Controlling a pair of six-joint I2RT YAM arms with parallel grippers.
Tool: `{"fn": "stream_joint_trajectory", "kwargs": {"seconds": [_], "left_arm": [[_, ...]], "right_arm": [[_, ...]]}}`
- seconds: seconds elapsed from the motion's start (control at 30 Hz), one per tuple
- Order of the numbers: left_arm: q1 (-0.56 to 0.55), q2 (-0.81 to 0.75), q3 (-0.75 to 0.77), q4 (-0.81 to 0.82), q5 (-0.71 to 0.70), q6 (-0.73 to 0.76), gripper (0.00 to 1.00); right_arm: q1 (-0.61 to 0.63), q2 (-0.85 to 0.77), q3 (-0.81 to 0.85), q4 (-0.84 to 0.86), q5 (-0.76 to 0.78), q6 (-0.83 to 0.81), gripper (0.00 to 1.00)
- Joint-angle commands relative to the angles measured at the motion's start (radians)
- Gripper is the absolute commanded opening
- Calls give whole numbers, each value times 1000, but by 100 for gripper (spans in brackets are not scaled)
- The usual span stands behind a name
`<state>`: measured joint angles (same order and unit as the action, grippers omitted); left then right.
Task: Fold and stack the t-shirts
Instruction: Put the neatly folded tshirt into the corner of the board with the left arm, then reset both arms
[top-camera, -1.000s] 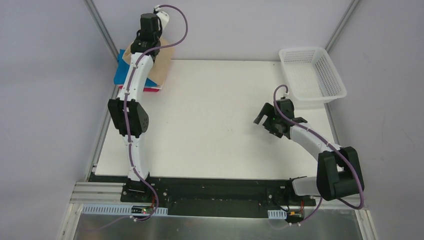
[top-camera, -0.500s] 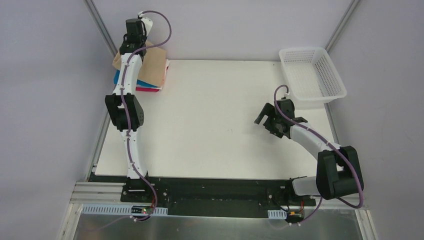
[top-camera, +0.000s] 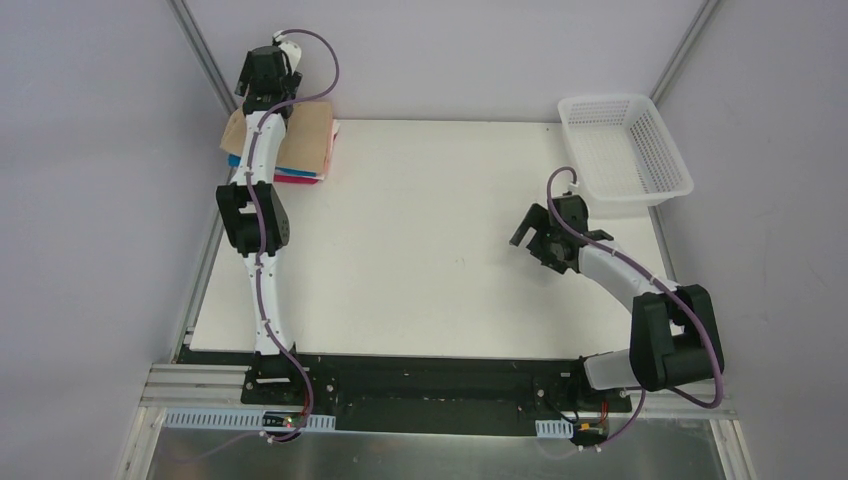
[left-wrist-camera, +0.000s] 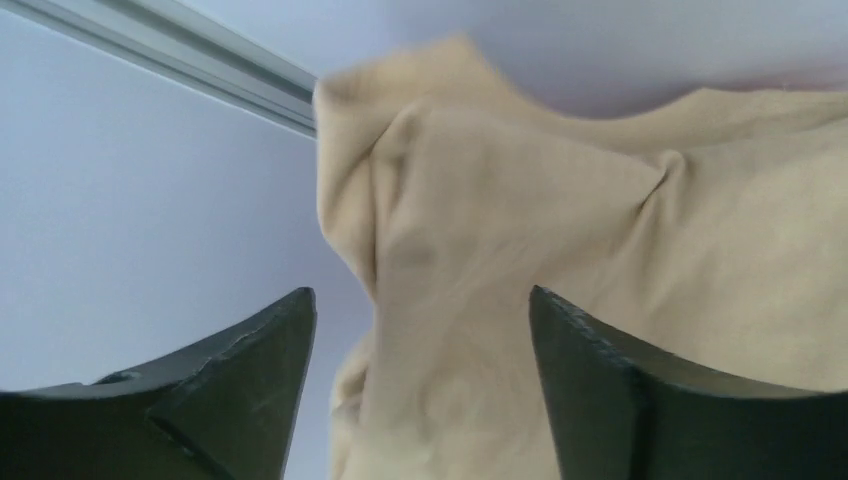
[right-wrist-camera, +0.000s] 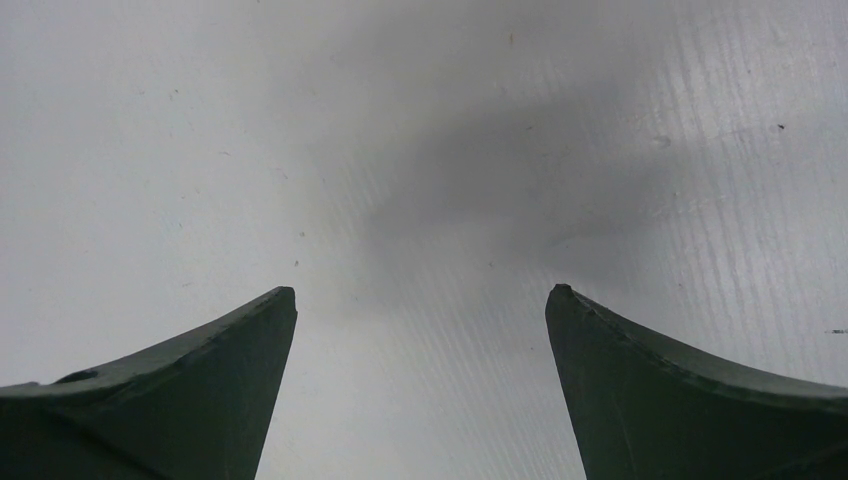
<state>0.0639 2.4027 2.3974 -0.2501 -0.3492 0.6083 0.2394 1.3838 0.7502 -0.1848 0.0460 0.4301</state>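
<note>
A folded tan t-shirt (top-camera: 308, 138) lies on top of a stack at the table's far left corner. Blue (top-camera: 233, 160) and pink-red (top-camera: 298, 178) folded t-shirts peek out beneath it. My left gripper (top-camera: 259, 80) hovers over the stack's far edge, partly past the table. In the left wrist view the left gripper (left-wrist-camera: 420, 300) stands open and the rumpled tan t-shirt (left-wrist-camera: 560, 230) fills the space behind its spread fingertips (left-wrist-camera: 285, 330), not pinched by them. My right gripper (top-camera: 530, 236) is open above bare table at the right, and the right wrist view shows the same gripper (right-wrist-camera: 420, 290) with nothing between its fingers.
A white mesh basket (top-camera: 668, 180) stands at the far right corner, overhanging the table edge. Metal frame posts (top-camera: 200, 50) rise close behind the shirt stack. The white table (top-camera: 420, 240) spreads between the two arms.
My left gripper has opened and let go of the tan t-shirt, which now rests on the stack. The left arm swung left and down. The right arm has barely moved.
</note>
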Motion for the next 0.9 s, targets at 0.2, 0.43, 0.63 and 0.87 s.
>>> {"fn": "stream_joint_trajectory", "kwargs": {"seconds": [0.2, 0.43, 0.63, 0.87], "left_arm": [[14, -112, 29, 103, -53, -184, 99], [13, -443, -240, 29, 41, -642, 99], [9, -883, -813, -13, 358, -1068, 99], [-318, -1278, -1484, 116, 228, -1101, 99]], "right_arm": [[-7, -18, 43, -7, -7, -11, 99], [-7, -73, 33, -8, -37, 9, 99], [-8, -122, 8, -8, -68, 47, 99], [-9, -250, -67, -24, -38, 65, 99]]}}
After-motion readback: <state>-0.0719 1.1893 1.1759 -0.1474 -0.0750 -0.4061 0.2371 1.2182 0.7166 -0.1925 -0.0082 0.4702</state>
